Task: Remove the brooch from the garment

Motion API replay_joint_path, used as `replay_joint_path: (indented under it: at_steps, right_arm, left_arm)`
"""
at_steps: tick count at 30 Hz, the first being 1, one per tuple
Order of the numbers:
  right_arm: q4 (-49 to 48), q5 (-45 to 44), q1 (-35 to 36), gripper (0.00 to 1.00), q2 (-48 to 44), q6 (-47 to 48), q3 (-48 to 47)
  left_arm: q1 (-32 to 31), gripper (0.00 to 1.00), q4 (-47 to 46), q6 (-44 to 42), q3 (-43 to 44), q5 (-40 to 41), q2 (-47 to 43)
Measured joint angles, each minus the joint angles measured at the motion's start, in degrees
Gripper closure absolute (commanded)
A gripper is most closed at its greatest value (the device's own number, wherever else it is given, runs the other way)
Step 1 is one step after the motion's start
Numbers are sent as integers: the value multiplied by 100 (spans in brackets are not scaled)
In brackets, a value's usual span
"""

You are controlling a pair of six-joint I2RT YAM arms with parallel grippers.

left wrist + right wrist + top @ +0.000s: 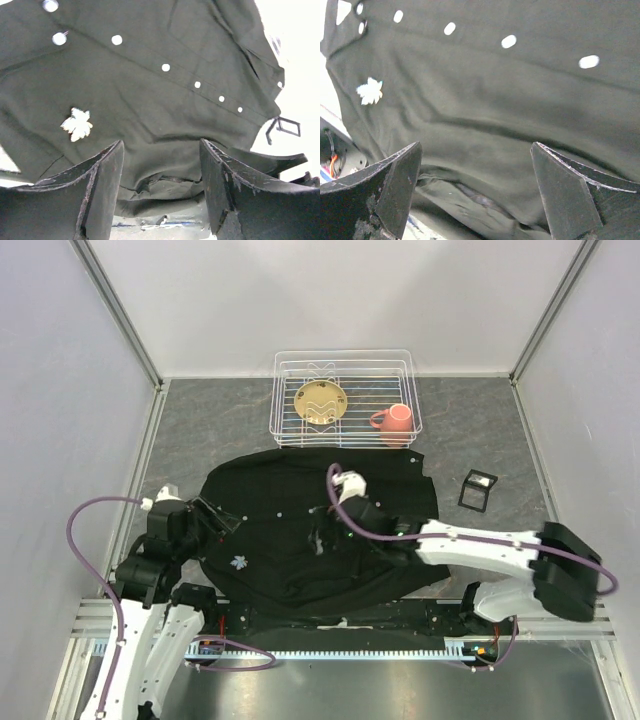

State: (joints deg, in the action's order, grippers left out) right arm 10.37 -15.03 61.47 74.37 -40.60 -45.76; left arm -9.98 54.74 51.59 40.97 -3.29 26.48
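Note:
The black shirt [300, 520] lies spread on the table, with its row of white buttons [165, 67] running across it. The small pale flower-shaped brooch [239, 563] is pinned on its left part; it also shows in the left wrist view [76, 125] and the right wrist view [370, 91]. My left gripper [212, 517] is open at the shirt's left edge, well above the cloth [150, 115]. My right gripper [322, 536] is open over the shirt's middle [485, 115], to the right of the brooch. Neither holds anything.
A white wire rack [345, 397] at the back holds a tan plate [321, 402] and a pink mug [395, 420]. A small black frame [478, 489] lies right of the shirt, also in the left wrist view [285, 127]. Walls enclose three sides.

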Motion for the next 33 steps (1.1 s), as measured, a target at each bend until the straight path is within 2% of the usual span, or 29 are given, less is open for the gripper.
replay_joint_path:
  at_steps: [5,7,8,9,14,17,21,24,28,33]
  right_arm:
    - [-811,-55,933,11,1211,-122,-236]
    - [-1255,-92,1266,29,1543,-125,-284]
    - [-1423,-94,1379,44,1644,-120,-284]
    - [-1755,-46,1519,65,1766,-153,-275]
    - [-3069,243,1679,64,2214,-179,-223]
    - [-3235,299,1696,64,2472,-111,-356]
    - [-3327,374,1722,64,2730,-15,-597]
    - [-3436,452,1733,65,2785,57,-610]
    - [-3711,638,1733,64,2940,221,-616]
    - [-3915,914,1733,60,3338,363,-710]
  left_arm:
    - [0,37,428,645,-267,385,-146]
    - [0,41,579,861,-284,492,-140]
    - [0,42,656,964,-293,533,-140]
    - [0,44,717,1073,-317,581,-142]
    - [0,56,839,1438,-581,632,-251]
    - [0,60,763,1504,-741,612,-197]
    - [0,73,413,1473,-872,474,389]
    - [0,70,284,1408,-881,472,984]
    - [0,58,94,1394,-1078,470,1115]
    - [0,60,35,1397,-1204,479,1110]
